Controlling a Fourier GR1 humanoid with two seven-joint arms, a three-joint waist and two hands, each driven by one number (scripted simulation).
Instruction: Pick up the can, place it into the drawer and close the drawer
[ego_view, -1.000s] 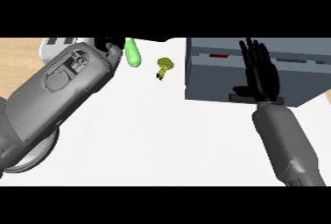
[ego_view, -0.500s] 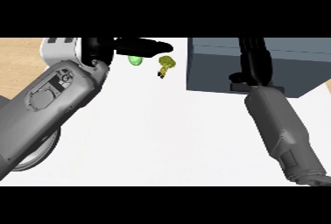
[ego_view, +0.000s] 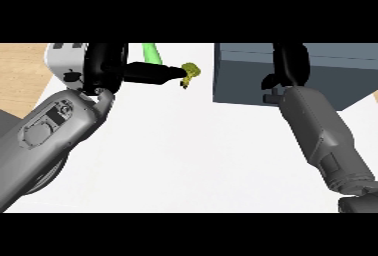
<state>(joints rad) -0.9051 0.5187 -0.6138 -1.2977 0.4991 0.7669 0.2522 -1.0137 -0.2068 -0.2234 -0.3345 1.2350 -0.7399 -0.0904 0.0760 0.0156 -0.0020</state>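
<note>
A white counter (ego_view: 192, 150) seen steeply from above, with two grey forearms coming in from the lower edge. The left hand (ego_view: 111, 65), black, is near the top left; its fingers (ego_view: 155, 74) stretch sideways toward a small yellow-olive object (ego_view: 190, 73), apparently a broccoli floret, and the tips reach its left side, though whether they pinch it cannot be told. A bright green object (ego_view: 153, 53) slants just behind the fingers, partly hidden by them. Behind the left hand stands a white appliance (ego_view: 65, 57) at the counter's far left corner, beside a strip of wooden floor (ego_view: 22, 75). The right hand (ego_view: 289, 65) lies over the top of a dark grey-blue box (ego_view: 244, 75), the drawer unit, at the upper right; its fingers run straight and close together toward the far edge. No writing or labels can be read anywhere. The middle and near part of the counter between the two arms lies bare.
</note>
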